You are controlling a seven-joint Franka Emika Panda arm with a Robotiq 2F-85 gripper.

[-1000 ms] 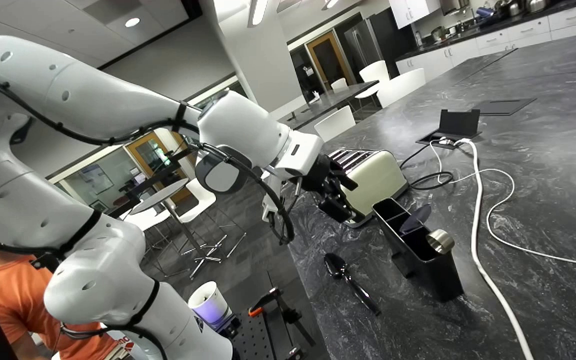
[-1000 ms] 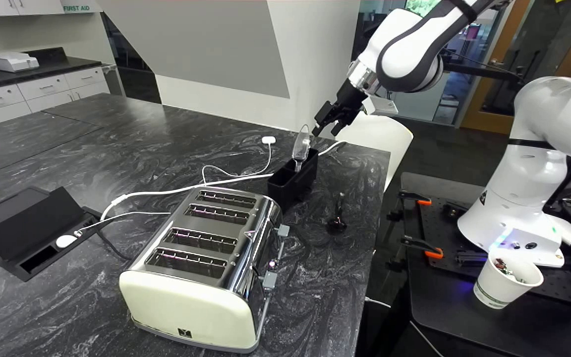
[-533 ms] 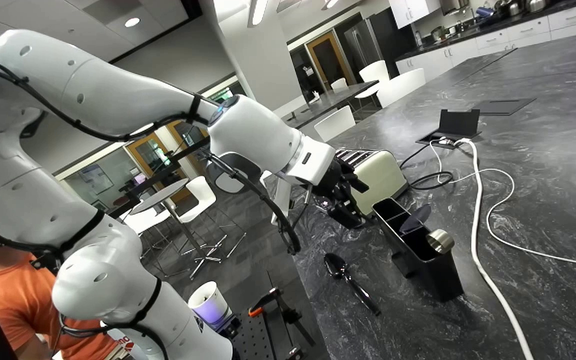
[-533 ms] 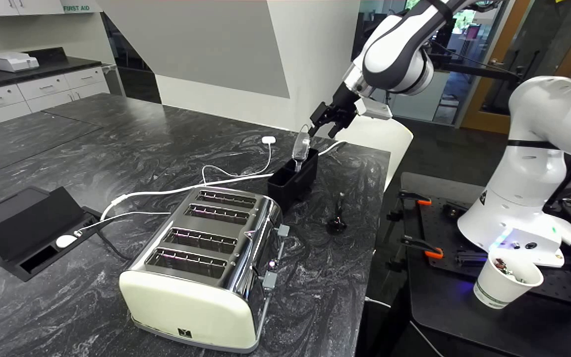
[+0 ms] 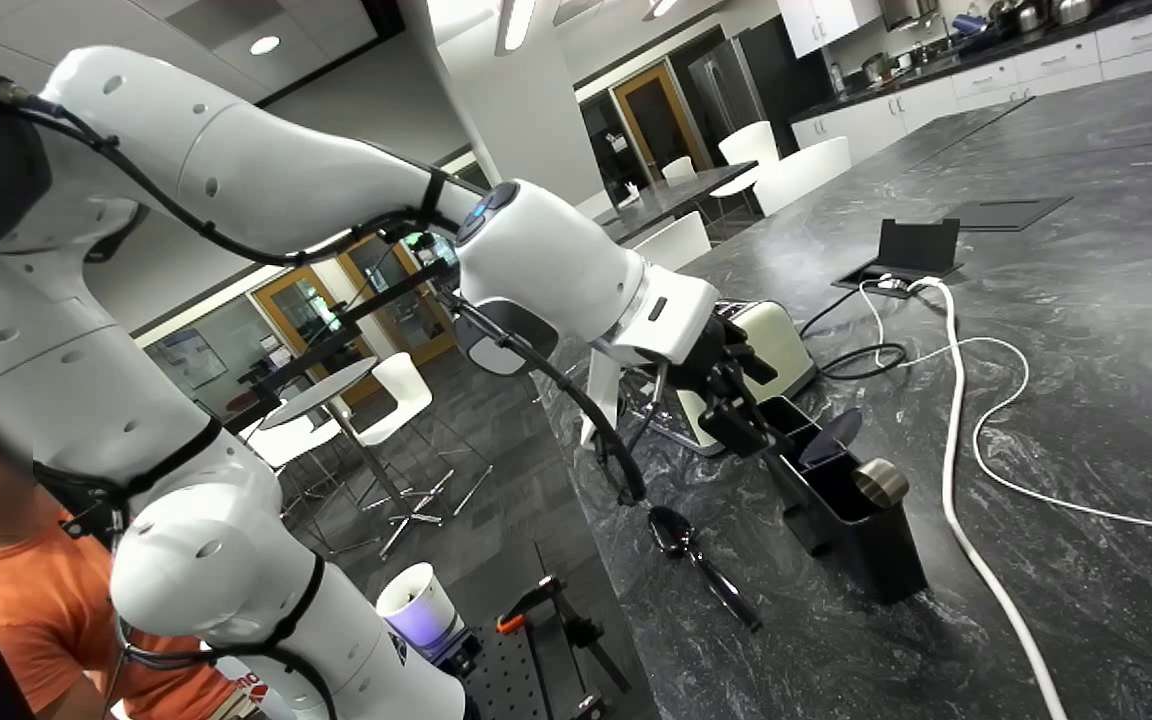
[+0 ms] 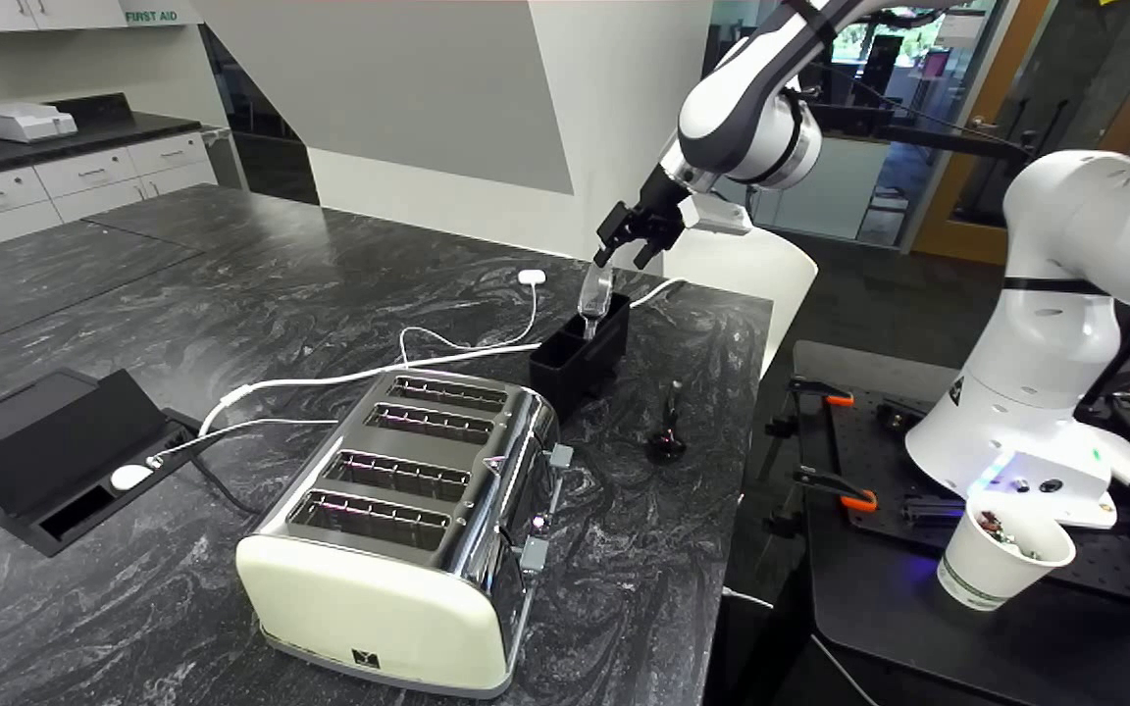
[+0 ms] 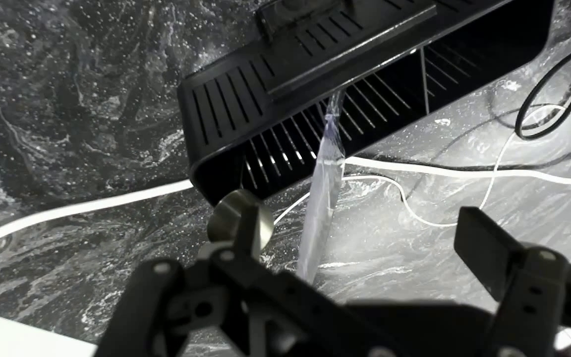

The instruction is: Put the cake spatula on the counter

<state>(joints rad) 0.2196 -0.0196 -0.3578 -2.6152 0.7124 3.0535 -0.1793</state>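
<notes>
Nearest in the wrist view is the tool (image 7: 360,235), fingers (image 7: 484,253) spread wide, nothing pinched. Right past it is the spatula (image 7: 321,208), stuck blade-up in the black holder (image 7: 285,74), so it isn't out on the table (image 6: 330,294) yet. Next move hinges on this IMO: the long axis comes up out of the slot toward the tool, and in the wrist view it lines up with the gap but off centre, closer to the finger by the metal cup (image 7: 238,218). I'd shift sideways a touch before closing, otherwise that finger might knock it. In an exterior view the top end of the blade (image 6: 594,294) overlaps the fingertips, and I can't tell if they're touching or just beside it. The handle is presumably down inside the holder, the tool covers the top end in the wrist view, and the see-through look makes the edges a pain to read. Part of the metal cup is behind a finger too. Further off, a black spoon (image 5: 704,567) lies flat on the table, and past that the toaster (image 5: 781,345) is partly blocked by the tool in an exterior view.
</notes>
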